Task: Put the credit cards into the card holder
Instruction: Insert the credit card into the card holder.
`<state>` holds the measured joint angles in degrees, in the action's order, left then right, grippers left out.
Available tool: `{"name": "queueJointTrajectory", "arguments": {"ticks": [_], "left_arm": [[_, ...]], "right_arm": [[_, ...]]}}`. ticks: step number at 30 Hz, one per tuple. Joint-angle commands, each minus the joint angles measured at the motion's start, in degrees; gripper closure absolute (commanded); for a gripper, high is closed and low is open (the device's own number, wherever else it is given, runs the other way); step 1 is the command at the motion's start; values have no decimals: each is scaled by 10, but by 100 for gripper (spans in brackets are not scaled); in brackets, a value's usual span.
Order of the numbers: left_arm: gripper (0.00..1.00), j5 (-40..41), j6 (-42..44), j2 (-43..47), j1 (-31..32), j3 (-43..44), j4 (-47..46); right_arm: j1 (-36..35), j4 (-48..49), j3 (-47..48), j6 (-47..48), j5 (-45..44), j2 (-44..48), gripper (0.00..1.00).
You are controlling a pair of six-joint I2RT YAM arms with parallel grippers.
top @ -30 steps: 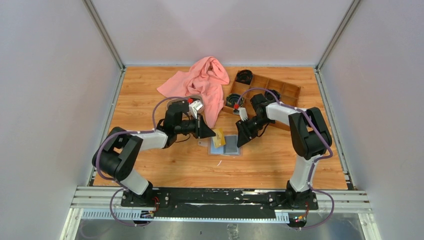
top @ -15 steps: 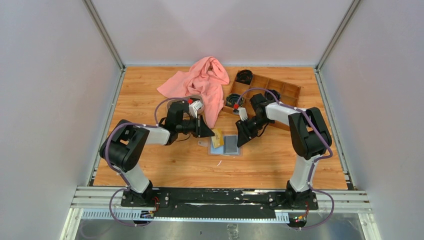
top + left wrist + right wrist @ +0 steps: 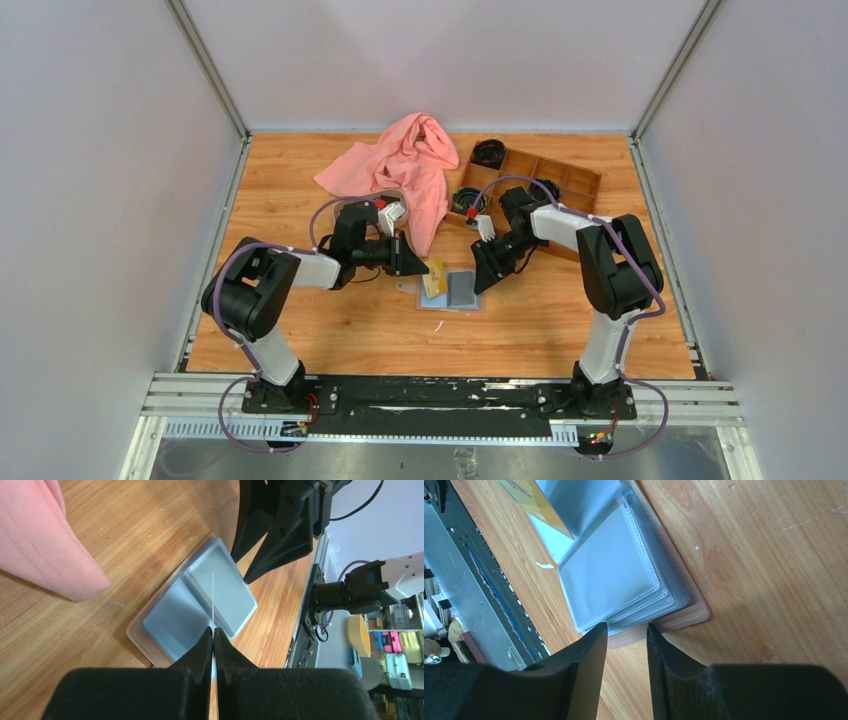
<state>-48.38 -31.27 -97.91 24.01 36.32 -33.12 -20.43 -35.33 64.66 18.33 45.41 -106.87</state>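
Left elbow (image 3: 250, 290) is swinging inward; left fingers (image 3: 202, 650) are pinching the gold card (image 3: 434, 278) over the open card holder (image 3: 461, 290); right fingers (image 3: 584, 655) are hovering apart at its edge.

- The left arm (image 3: 300, 272) has pale grey-white tube links joined by bulky, rounded, matt-black joint housings. The right arm (image 3: 570, 225) is its twin in colour and shape.
- The left purple cable (image 3: 222, 420) is thin and loops out at the arm's black base; the right purple cable (image 3: 662, 412) does the same. More purple cable arcs along each arm.
- The left white wrist block (image 3: 393, 213) is small and boxy, with a red tab (image 3: 381, 201) beside it. The right white wrist block (image 3: 486, 227) matches it.
- The left claw (image 3: 213, 635) has two matt-black, wedge-shaped fingers tapering to thin tips. The right claw (image 3: 625, 628) has the same black fingers with flat inner faces.
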Motion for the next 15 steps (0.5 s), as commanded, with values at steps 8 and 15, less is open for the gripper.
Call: {"name": "queueJointTrajectory", "arguments": {"ticks": [8, 15], "left_arm": [[100, -20, -9, 22, -8, -1, -2], [100, -26, -13, 0, -8, 9, -3]], "right_arm": [[-9, 7, 6, 4, -31, -15, 61], [-10, 6, 5, 4, -31, -15, 61]]}}
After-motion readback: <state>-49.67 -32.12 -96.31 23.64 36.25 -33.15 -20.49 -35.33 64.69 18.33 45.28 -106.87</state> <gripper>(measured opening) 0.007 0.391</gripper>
